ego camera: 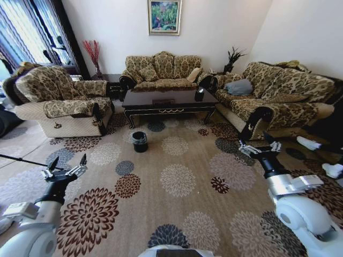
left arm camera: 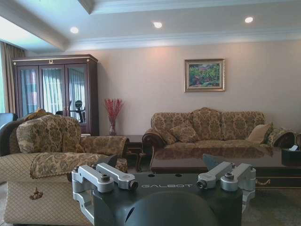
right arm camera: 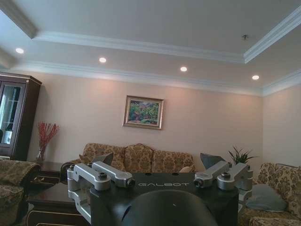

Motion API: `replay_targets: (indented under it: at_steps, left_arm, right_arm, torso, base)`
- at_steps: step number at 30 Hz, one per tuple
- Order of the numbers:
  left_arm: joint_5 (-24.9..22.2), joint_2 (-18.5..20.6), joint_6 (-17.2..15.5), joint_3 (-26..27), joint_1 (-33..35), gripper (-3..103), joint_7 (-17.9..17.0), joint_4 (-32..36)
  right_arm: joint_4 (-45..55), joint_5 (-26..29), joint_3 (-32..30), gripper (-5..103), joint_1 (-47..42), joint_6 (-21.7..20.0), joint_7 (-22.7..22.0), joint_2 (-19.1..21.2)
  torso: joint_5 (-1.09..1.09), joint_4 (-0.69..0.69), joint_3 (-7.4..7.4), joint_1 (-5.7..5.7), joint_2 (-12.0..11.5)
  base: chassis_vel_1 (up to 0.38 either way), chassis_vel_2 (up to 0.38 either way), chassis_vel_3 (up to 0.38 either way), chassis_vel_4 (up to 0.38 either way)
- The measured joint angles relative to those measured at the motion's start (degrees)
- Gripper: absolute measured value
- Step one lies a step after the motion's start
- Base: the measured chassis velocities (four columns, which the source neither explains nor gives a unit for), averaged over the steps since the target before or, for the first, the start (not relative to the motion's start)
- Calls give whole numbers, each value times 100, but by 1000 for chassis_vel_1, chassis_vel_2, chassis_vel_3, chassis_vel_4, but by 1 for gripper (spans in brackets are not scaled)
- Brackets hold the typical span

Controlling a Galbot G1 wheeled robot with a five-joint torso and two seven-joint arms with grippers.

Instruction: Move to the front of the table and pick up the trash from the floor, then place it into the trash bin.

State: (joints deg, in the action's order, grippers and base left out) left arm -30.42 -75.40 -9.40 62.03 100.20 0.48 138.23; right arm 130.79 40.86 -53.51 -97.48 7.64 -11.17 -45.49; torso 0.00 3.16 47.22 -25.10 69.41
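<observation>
Across the flowered carpet (ego camera: 177, 179) stands the table (ego camera: 169, 100), with the trash bin (ego camera: 140, 141) on the floor just before its left end. My left claw (ego camera: 68, 164) and right claw (ego camera: 259, 144) hang low, well apart, both spread open and holding nothing.

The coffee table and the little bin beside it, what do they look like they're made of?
The coffee table looks like dark polished wood: its glossy top mirrors the room and the front rail bears gold scrollwork. The trash bin seems black plastic, with what looks like a clear bag crinkled over its rim.

Open carpet (ego camera: 177, 182) up to the table (ego camera: 169, 100), flanked by armchair (ego camera: 61, 101) and sofa (ego camera: 276, 99); trash bin (ego camera: 140, 141) between.
</observation>
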Motion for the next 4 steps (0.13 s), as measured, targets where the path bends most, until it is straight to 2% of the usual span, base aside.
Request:
replay_targets:
  at_steps: [4]
  left_arm:
    - [-2,0,0,0,0,100,2,0]
  right_arm:
    - [0,0,0,100,0,-2,0,0]
  torso:
    - [0,0,-2,2,-4]
  base:
    - [0,0,0,0]
